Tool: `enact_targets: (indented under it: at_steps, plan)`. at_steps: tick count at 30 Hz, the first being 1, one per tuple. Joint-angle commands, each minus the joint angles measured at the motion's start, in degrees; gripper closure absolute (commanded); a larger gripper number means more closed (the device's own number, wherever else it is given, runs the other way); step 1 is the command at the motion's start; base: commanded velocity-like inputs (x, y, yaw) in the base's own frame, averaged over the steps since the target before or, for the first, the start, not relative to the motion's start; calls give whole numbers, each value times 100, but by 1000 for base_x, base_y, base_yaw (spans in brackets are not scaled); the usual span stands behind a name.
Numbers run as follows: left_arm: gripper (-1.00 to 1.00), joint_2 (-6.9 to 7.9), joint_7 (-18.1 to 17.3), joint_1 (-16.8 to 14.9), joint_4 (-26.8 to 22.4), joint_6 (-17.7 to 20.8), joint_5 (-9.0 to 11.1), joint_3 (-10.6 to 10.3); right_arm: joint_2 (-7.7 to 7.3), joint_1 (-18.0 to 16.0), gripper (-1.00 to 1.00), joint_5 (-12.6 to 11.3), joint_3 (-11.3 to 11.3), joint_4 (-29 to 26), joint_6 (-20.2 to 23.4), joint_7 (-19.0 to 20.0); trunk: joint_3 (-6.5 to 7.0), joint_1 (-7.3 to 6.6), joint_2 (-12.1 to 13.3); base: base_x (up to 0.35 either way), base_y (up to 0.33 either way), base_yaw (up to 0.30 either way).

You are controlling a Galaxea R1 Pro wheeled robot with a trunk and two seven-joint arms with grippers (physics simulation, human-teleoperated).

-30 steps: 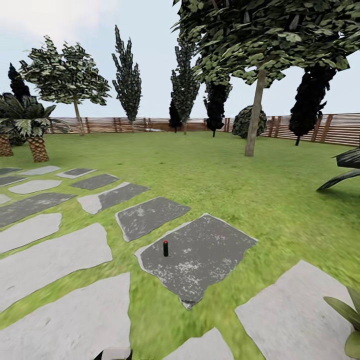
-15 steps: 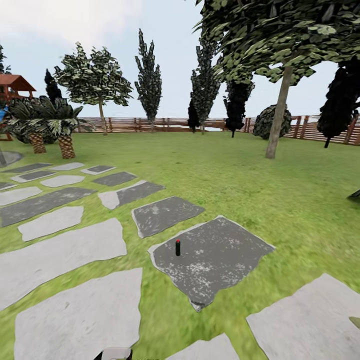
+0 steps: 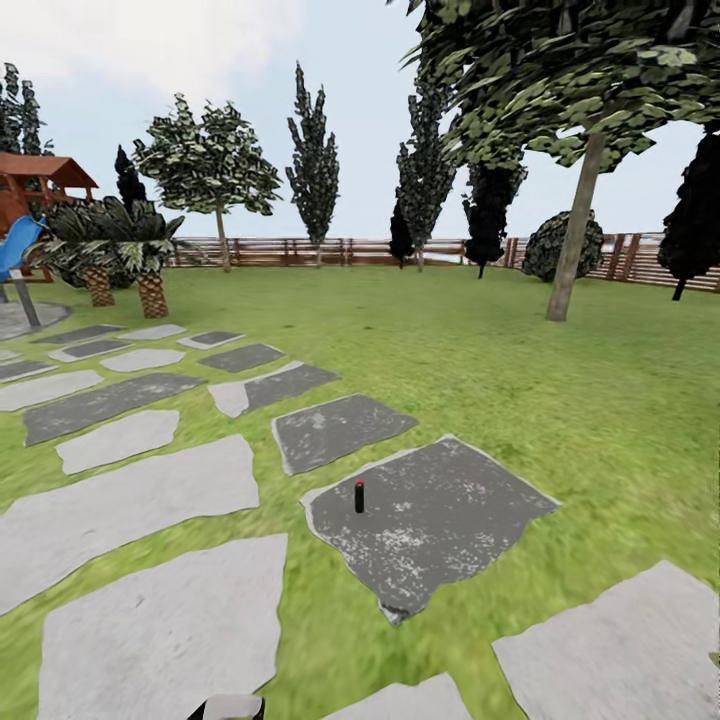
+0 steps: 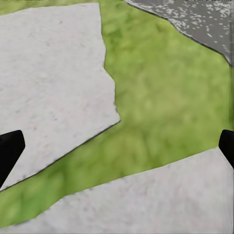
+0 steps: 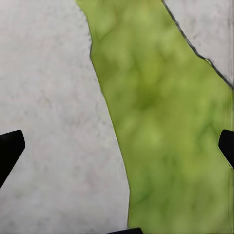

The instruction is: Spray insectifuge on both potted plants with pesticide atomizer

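A small dark atomizer with a red cap (image 3: 359,496) stands upright on a dark grey paving slab (image 3: 440,520) ahead. My left gripper (image 4: 117,146) and right gripper (image 5: 117,146) are spread wide, empty, over grass.

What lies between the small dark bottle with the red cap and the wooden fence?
In the head view, beyond the atomizer come dark paving slabs, then open lawn up to the fence.

Our left gripper (image 4: 117,146) hangs with jaws spread wide, holding nothing. Our right gripper (image 5: 117,146) hangs likewise, jaws wide apart, facing downward.
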Motion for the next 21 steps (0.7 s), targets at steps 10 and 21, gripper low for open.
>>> enact_targets:
  at_steps: [10,21]
  plan:
    - [-100,0,0,-3,3,-18,-1,-2,8,-4,-100,-45,-25,-1,-13,4,-5,-1,-2,45,-239,0]
    - [-100,2,0,-3,7,-18,-1,1,8,-4,-100,-48,-26,-2,-11,-2,-15,-1,-2,148,-258,180]
